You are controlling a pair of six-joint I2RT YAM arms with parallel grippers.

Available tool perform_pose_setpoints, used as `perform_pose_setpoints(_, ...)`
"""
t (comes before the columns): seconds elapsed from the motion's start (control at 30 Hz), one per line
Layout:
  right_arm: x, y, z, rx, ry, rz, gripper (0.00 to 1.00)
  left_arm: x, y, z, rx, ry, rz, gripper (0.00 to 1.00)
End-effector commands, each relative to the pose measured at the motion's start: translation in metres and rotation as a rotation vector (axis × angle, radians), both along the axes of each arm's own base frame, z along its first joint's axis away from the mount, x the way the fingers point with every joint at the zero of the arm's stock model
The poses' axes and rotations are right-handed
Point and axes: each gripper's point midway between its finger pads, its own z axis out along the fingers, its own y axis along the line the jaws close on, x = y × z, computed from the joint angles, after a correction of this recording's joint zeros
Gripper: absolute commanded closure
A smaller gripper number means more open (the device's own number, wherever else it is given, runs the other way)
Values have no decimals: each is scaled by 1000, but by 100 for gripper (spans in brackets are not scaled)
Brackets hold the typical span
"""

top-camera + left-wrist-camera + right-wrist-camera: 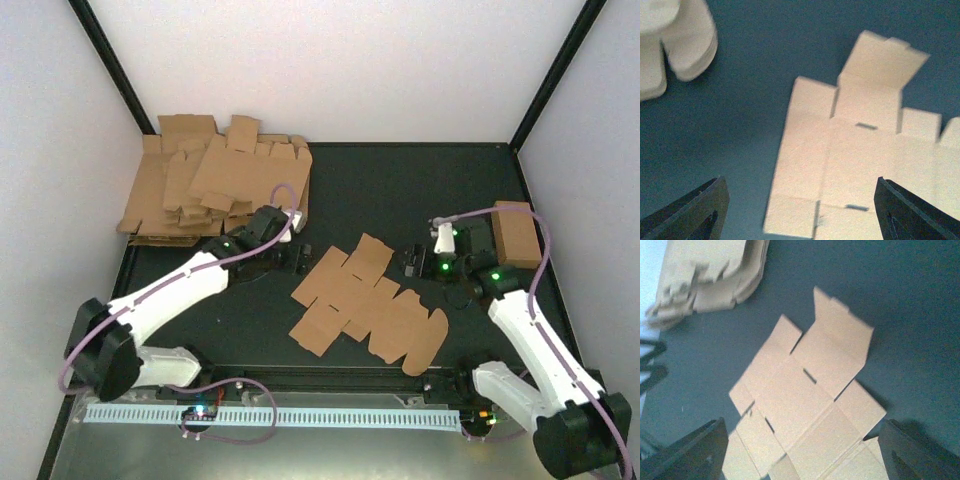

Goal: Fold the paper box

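The paper box [365,305] is a brown die-cut blank lying flat and unfolded on the dark table, flaps spread out. My left gripper [300,258] hovers just off its left edge. In the left wrist view the gripper [802,217] is open, its dark fingertips [695,215] wide apart above the paper box [855,150], gripping nothing. My right gripper [412,262] sits off the blank's upper right side. In the right wrist view this gripper [805,457] is also open, fingertips [920,455] spread over the paper box [810,395], with nothing between them.
A thick heap of flat cardboard blanks [215,185] lies at the back left, also seen as the heap [710,275] in the right wrist view. A smooth brown cardboard brick [515,235] rests at the right, near the wall. White walls enclose the table.
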Motion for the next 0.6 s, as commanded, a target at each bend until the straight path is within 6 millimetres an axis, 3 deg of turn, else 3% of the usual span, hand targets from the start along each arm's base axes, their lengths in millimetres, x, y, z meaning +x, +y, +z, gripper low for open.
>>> perform_pose_setpoints(0.0, -15, 34, -29, 149, 91, 173, 17, 1, 15, -46, 20, 167, -1, 19)
perform_pose_setpoints(0.23, -22, 46, -91, 184, 228, 224, 31, 6, 19, -94, 30, 274, -2, 23)
perform_pose_setpoints(0.43, -32, 58, -118, 207, 302, 284, 42, 5, 15, -124, 38, 359, -36, 26)
perform_pose_setpoints(0.57, -37, 60, -132, 211, 337, 293, 59, 3, 5, -138, 28, 414, -77, 29)
